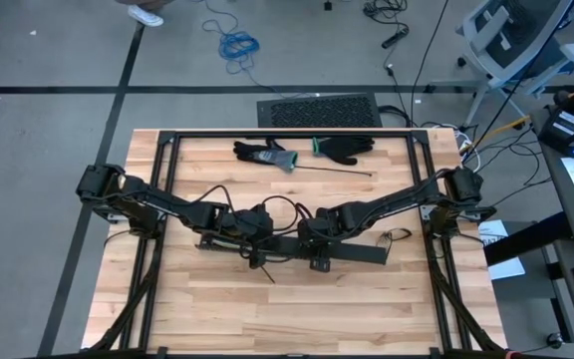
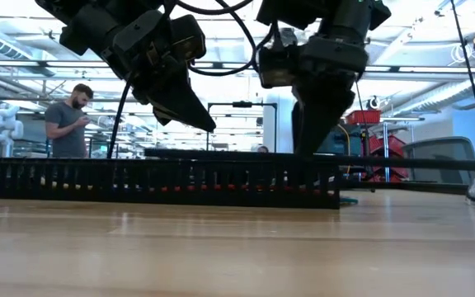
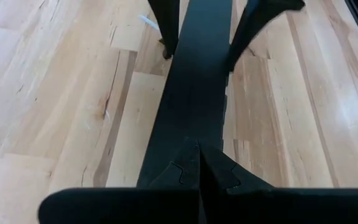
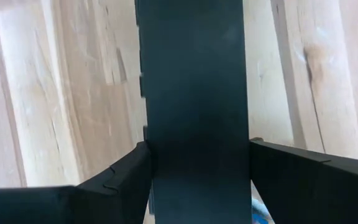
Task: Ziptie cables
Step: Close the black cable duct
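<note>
Black slotted duct (image 2: 159,183) lies lengthwise across the butcher-block table (image 1: 267,309), its long axis running left to right. Red and yellow cables (image 2: 221,188) show only as glints through its slots, following the same line; most of their length is hidden. Above its left part, the left gripper (image 3: 199,163) is pinched closed on nothing. Further right, the right gripper (image 4: 194,168) straddles the duct, fingers (image 4: 114,177) spread against both side walls.

Both arms are stretched inward from the table's sides and are met over the long black duct (image 1: 297,247) at mid-table. The left gripper (image 3: 199,163) is held just above the duct with its fingers pressed together. The right gripper (image 4: 197,171) is lowered astride the duct, one finger against each side.
</note>
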Controlling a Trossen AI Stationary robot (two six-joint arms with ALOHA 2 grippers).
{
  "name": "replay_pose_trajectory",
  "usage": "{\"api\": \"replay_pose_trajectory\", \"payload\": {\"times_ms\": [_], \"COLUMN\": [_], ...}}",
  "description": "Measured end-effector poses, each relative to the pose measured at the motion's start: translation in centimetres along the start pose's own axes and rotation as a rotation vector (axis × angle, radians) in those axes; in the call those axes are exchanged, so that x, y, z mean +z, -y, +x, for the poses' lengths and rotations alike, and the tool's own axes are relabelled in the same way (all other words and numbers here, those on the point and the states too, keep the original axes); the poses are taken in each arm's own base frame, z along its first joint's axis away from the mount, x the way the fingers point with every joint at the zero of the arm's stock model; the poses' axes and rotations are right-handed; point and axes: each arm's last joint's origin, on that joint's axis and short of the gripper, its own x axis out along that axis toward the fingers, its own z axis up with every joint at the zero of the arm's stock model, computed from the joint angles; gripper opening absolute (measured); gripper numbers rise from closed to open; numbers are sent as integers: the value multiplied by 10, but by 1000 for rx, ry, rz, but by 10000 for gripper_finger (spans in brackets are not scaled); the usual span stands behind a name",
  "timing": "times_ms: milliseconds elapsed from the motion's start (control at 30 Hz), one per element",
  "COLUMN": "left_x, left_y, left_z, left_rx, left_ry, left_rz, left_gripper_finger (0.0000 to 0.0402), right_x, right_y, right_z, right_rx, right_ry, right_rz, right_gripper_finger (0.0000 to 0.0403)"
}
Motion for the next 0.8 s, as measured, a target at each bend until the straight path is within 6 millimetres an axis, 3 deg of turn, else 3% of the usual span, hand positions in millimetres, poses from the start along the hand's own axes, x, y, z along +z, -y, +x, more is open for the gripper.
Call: {"api": "replay_pose_trajectory", "payload": {"times_ms": [800], "left_x": [-12], "left_y": [4], "left_z": [0], "left_rx": [-9], "left_ry": [-109], "left_rz": [41], "left_gripper_finger": [0], "right_x": [-1], "right_y": [0], "right_z": [0], "right_rx": [16], "right_ry": [-8], "right_rz": [-2], "right_gripper_finger": [231]}}
